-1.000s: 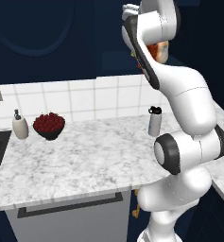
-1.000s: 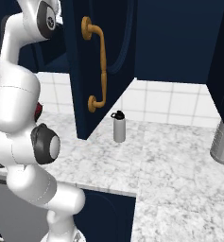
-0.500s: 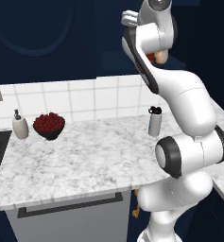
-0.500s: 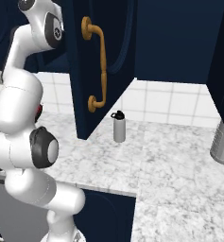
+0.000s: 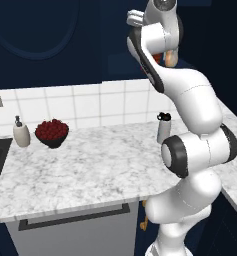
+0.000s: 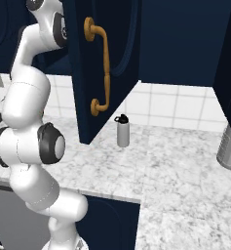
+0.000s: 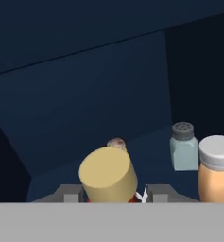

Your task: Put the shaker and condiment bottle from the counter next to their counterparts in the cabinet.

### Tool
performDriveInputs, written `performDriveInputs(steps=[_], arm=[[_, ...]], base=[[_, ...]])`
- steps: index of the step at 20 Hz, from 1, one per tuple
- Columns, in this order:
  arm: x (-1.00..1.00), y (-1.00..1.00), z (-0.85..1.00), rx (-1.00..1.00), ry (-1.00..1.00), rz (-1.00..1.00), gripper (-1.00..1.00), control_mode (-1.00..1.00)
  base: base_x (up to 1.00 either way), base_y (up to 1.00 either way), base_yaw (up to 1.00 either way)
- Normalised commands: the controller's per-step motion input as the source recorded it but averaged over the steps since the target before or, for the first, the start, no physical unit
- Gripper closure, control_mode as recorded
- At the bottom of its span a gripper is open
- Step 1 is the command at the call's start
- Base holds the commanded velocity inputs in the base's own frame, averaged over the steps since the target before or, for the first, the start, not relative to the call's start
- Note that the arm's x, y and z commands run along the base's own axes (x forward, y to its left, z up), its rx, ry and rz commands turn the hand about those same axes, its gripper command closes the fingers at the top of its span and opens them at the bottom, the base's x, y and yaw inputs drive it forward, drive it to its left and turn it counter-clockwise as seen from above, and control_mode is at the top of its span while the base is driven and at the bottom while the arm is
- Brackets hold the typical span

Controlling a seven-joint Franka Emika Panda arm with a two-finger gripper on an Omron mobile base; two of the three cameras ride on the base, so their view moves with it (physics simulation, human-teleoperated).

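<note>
- Cabinet: dark navy interior, shelf board running along the bottom of the hand view.
- Counter: marbled, carrying a grey water bottle with black top.
- Gripper: clenched on the condiment bottle, its tan stopper between the finger tips.
- Pale orange bottle: upright on the shelf, beside a pale shaker.
- Small rounded item behind the stopper, possibly the yellow shaker's cap; unclear.
</note>
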Motion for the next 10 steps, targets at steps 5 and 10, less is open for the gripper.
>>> performDriveInputs(steps=[5, 10], arm=[[0.12, -0.16, 0.0, 0.01, 0.0, 0.0, 1.0, -1.0], [0.16, -0.09, 0.0, 0.0, 0.0, 0.0, 1.0, -1.0]], base=[[0.0, 0.0, 0.0], [0.0, 0.0, 0.0]])
